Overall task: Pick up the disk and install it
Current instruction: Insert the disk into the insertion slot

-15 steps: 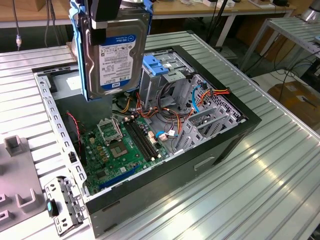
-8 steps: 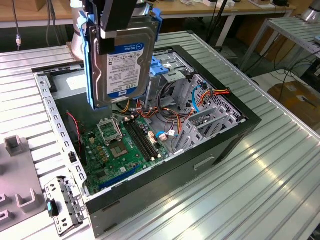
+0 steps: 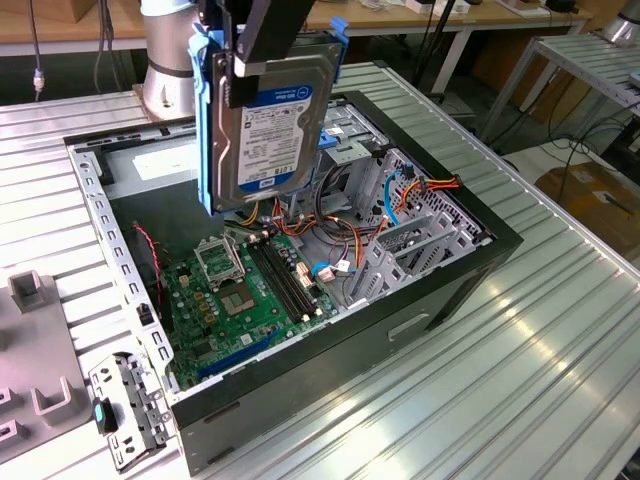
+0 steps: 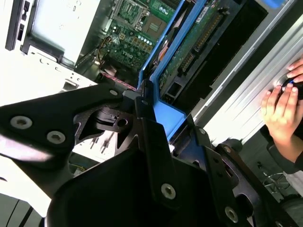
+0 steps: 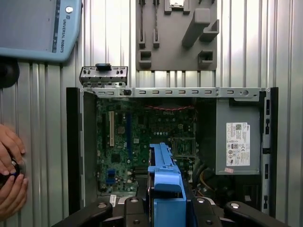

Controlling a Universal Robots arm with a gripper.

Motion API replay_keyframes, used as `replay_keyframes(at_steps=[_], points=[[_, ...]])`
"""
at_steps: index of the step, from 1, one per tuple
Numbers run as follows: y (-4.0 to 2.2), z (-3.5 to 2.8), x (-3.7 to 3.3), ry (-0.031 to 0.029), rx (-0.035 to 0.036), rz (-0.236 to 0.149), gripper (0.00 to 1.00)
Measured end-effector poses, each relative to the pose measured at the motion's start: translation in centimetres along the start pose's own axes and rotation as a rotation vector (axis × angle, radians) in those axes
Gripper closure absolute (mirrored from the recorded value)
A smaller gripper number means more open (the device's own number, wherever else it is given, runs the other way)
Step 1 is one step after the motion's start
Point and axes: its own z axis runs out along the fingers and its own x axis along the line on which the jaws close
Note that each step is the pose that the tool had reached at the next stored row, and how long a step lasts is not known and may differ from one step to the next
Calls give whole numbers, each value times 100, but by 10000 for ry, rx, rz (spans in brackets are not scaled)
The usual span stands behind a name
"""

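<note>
The disk (image 3: 272, 120) is a silver hard drive with a white-and-blue label and blue side rails. It hangs on edge above the open computer case (image 3: 455, 285), over the motherboard (image 3: 240, 290). My gripper (image 3: 255, 45) is shut on its upper end, black fingers (image 3: 268, 35) clamping the two flat faces. In the second wrist view the disk's green circuit-board side (image 4: 196, 40) and blue rail (image 4: 173, 49) run away from the gripper (image 4: 154, 120). In the first wrist view the disk's blue rail (image 5: 164, 172) shows end-on over the motherboard (image 5: 128, 142), above the gripper (image 5: 164, 210).
Inside the case are a grey power-supply box (image 5: 238, 142), a metal drive cage (image 3: 420, 235) and bundled cables (image 3: 335, 215). A person's hands (image 5: 10, 163) rest on the ribbed table beside the case. A grey fixture (image 5: 175, 40), a small bracket (image 3: 125, 405) and a teach pendant (image 5: 35, 26) lie nearby.
</note>
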Motion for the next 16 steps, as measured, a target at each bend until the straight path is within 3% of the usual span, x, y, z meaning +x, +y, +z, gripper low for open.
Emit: replay_keyframes(at_steps=[6, 16], points=[[-57, 1, -1, 0, -5, 1, 63], [-59, 1, -1, 0, -5, 1, 63]])
